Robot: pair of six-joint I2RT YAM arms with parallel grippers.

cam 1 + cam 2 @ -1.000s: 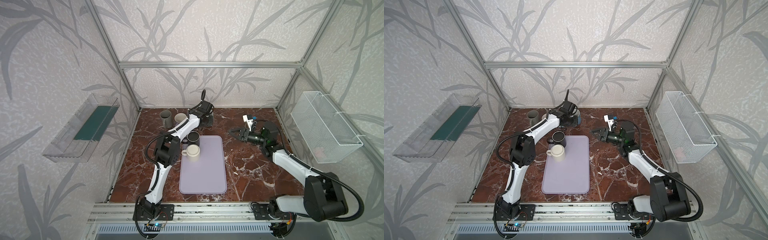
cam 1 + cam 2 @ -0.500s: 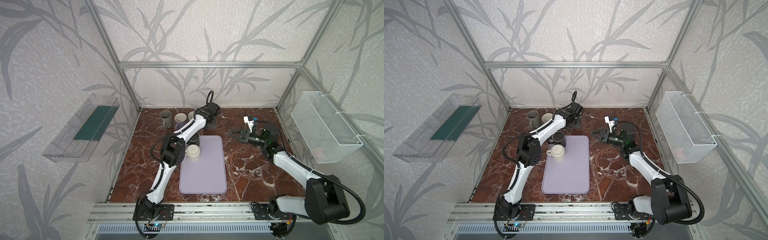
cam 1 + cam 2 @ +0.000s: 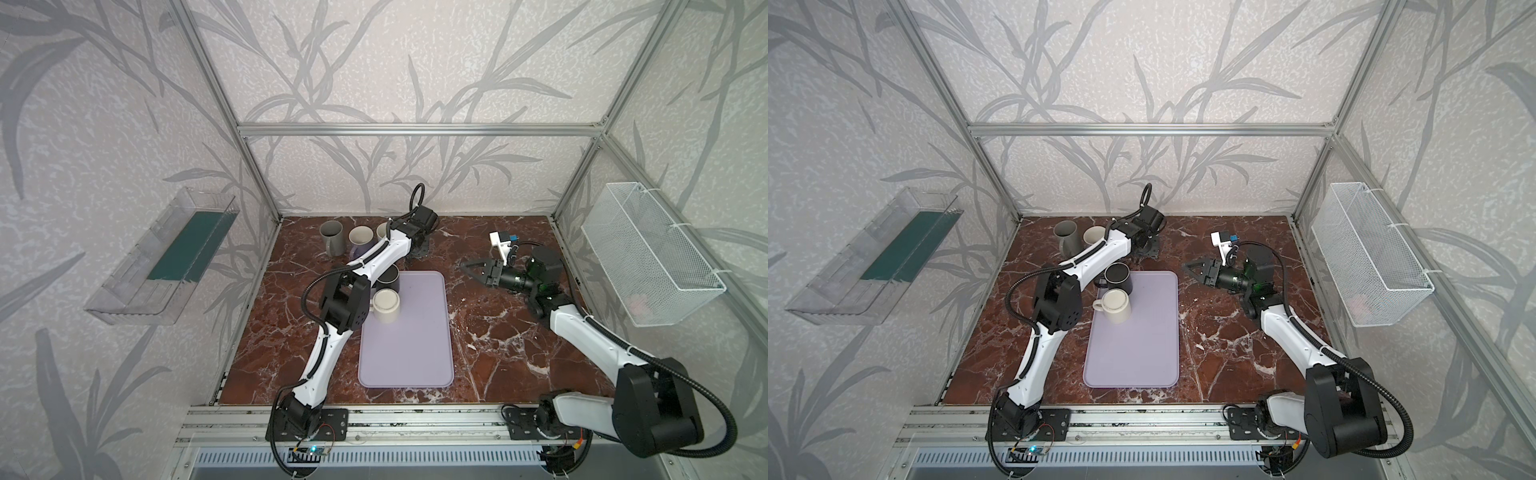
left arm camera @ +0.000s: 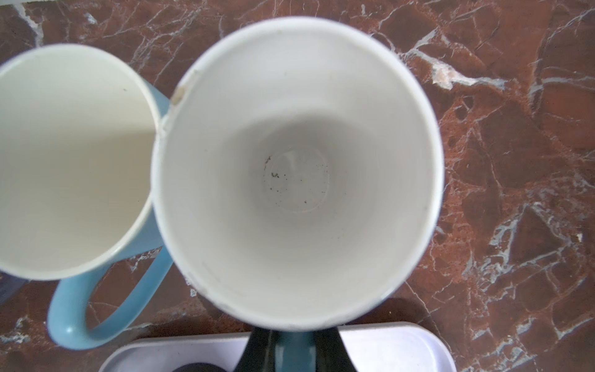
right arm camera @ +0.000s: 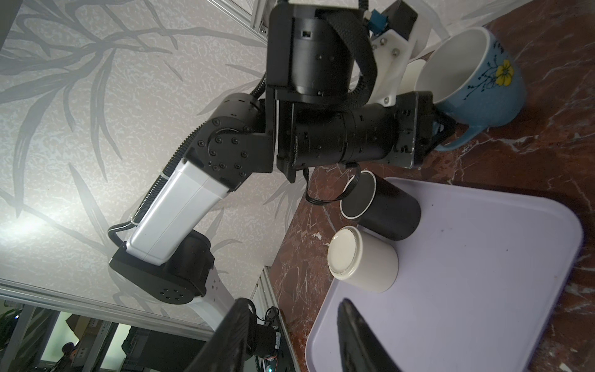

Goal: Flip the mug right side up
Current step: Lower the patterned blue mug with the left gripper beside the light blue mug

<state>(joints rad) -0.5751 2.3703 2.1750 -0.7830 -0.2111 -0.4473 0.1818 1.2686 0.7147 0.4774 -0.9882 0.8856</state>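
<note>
Mia: What is the left gripper (image 4: 294, 349) doing?

Tom: It is squeezed tight on the handle (image 5: 463, 141) of the flower mug (image 5: 483, 80). The blue handle sits right between its two fingers.

Mia: Which way is the mug facing?

Tom: Open side up. The left wrist camera looks straight down into its white inside. The mug is at the back of the table (image 3: 498, 332), just past the far end of the purple mat (image 3: 405, 353).

Mia: Is it standing on the table?

Tom: I can't tell. It is down low, but its bottom is hidden.

Mia: What changed just now?

Tom: A second ago the left arm reached a bit more to the left. It has swung the mug a little to the right along the back. Now the mug is right beside a light blue mug (image 4: 70, 161). Their rims look like they touch, but I am not sure.

Mia: So is the job done?

Tom: Nearly, I think. This mug is the right way up. What is left is to set it flat and let go softly, so it does not bump its neighbor.

Mia: And farther out?

Tom: A black mug (image 3: 388, 280) and a cream mug (image 3: 386, 307) sit on the mat. Only the cream one is bottom up. The right gripper (image 3: 467, 265) waits to the right of the mat, fingers partly apart, holding nothing. It has hardly moved.
</note>
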